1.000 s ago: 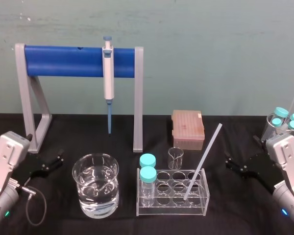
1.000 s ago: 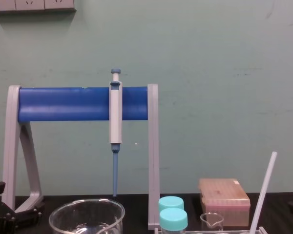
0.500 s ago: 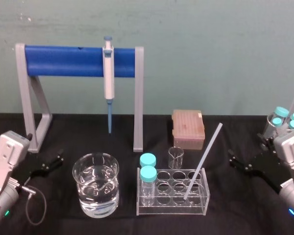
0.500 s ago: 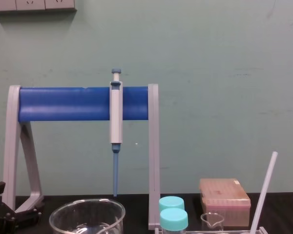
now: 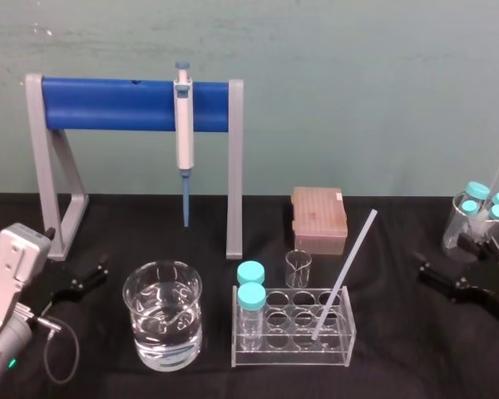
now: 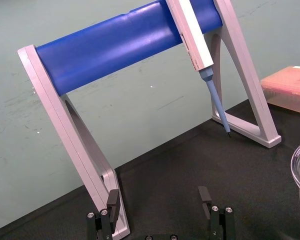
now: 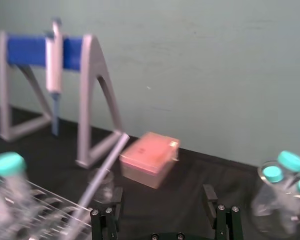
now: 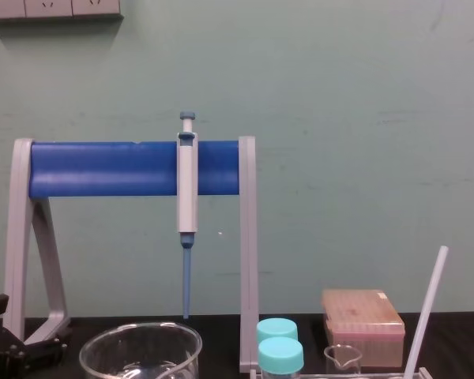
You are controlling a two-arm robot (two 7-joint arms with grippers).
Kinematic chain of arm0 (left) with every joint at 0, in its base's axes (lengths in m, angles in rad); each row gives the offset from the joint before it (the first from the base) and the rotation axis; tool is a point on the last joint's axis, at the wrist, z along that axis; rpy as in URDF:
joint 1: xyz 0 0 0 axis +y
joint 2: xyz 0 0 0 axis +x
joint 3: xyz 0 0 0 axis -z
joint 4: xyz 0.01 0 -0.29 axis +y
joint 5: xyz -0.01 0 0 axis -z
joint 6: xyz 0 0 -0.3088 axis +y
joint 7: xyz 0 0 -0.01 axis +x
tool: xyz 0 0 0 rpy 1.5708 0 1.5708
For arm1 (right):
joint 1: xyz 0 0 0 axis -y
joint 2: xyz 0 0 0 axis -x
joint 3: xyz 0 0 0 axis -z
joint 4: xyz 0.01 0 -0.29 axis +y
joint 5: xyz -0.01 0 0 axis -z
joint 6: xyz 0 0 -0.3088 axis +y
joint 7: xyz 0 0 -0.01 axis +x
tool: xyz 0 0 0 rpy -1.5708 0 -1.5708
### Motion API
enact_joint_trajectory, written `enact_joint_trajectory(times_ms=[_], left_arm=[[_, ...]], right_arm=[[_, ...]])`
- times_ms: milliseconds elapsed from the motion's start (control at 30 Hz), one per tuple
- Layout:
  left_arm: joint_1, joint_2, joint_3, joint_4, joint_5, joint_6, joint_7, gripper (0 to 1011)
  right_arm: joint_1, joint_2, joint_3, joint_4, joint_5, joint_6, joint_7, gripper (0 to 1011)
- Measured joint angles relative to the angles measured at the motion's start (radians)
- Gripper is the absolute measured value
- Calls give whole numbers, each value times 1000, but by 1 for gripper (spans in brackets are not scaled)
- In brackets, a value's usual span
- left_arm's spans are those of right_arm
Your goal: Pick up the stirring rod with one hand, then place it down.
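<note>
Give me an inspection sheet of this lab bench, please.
Surface: black table.
Job's things: stirring rod leaning in the clear rack, untouched.
Clutter: water beaker, small beaker, two capped vials, pink tip box, pipette on blue stand, jar of tubes.
Hands: left hand open at table's left; right hand open at right; neither touches the rod.
Cables: grey cable looping beside the left arm.
Surroundings: teal wall, sockets high up.

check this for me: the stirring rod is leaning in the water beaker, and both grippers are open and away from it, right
Not quite. The head view shows the stirring rod leaning in the clear tube rack, not in the water beaker. The rest holds: the left gripper and the right gripper are open and away from it.
</note>
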Motion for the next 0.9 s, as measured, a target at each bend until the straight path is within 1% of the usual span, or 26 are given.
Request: enact_joint_trajectory(times_ms=[67, 100, 167, 200, 233, 267, 367, 400, 500, 533, 600, 700, 767, 900], left_arm=[[0, 0, 0, 0, 0, 0, 0, 1005], [0, 0, 0, 0, 0, 0, 0, 1005], [0, 0, 0, 0, 0, 0, 0, 1004], [0, 0, 0, 0, 0, 0, 0, 1005], [0, 0, 0, 0, 0, 0, 0, 1005], [0, 0, 0, 0, 0, 0, 0, 1005], [0, 0, 0, 0, 0, 0, 0, 1005], [0, 0, 0, 0, 0, 0, 0, 1005], [0, 0, 0, 0, 0, 0, 0, 1005], [0, 0, 0, 0, 0, 0, 0, 1005], [0, 0, 0, 0, 0, 0, 0, 1005], [0, 0, 0, 0, 0, 0, 0, 1005], [0, 0, 0, 0, 0, 0, 0, 1005], [0, 0, 0, 0, 0, 0, 0, 1005]], right_arm=[[-10, -5, 24, -5, 57, 11, 36, 1003], [-20, -16, 48, -4, 129, 28, 81, 1003], [-24, -29, 71, 2, 195, 47, 120, 1003], [-25, -42, 88, 12, 257, 71, 156, 1003], [-25, -48, 95, 19, 288, 83, 173, 1003], [-22, -59, 107, 34, 354, 110, 205, 1003], [-14, -73, 116, 62, 446, 155, 248, 1003], [-9, -80, 119, 79, 493, 181, 267, 1003], [2, -85, 118, 101, 537, 209, 283, 1003], [11, -88, 113, 115, 561, 226, 293, 1003], [21, -91, 106, 132, 580, 241, 301, 1002], [53, -97, 80, 170, 618, 278, 316, 1003], [76, -100, 61, 190, 628, 294, 324, 1003], [108, -105, 30, 217, 632, 309, 332, 1003]])
